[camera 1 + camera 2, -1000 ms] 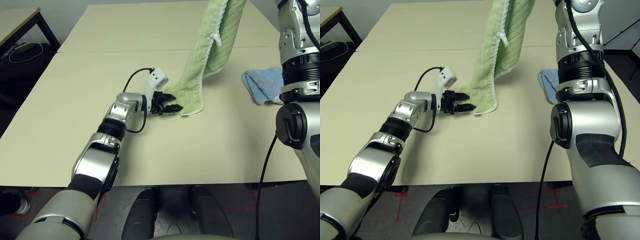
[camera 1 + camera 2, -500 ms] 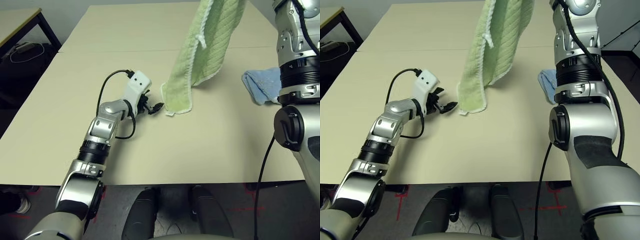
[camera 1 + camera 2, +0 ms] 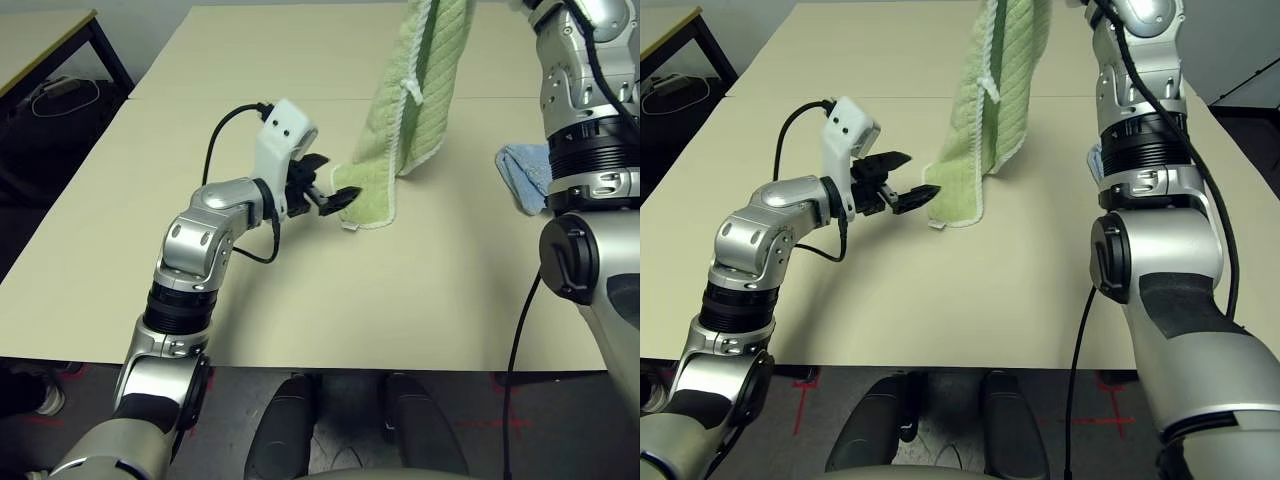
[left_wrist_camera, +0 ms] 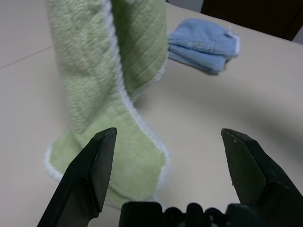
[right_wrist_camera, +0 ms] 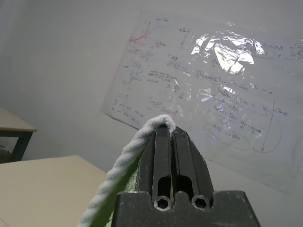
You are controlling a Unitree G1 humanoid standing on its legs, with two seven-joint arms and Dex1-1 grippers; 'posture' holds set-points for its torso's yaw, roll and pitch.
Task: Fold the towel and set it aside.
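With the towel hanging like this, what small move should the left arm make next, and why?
Probably ease the left gripper forward and close on the bottom end of the towel. That gripper is open just short of the hem lying on the table, while the right gripper, shut on the white edging, holds the towel up. Both ends need holding to fold.

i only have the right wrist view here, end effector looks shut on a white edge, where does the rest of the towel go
Observer: The towel hangs from the right end effector, and its bottom end rests on the table.
Operator: where's the other arm
Observer: The left end effector is open at the towel's lower end, not gripping it.
Operator: anything else on the table
Observer: A folded light blue cloth lies apart from the towel, toward the robot's right.
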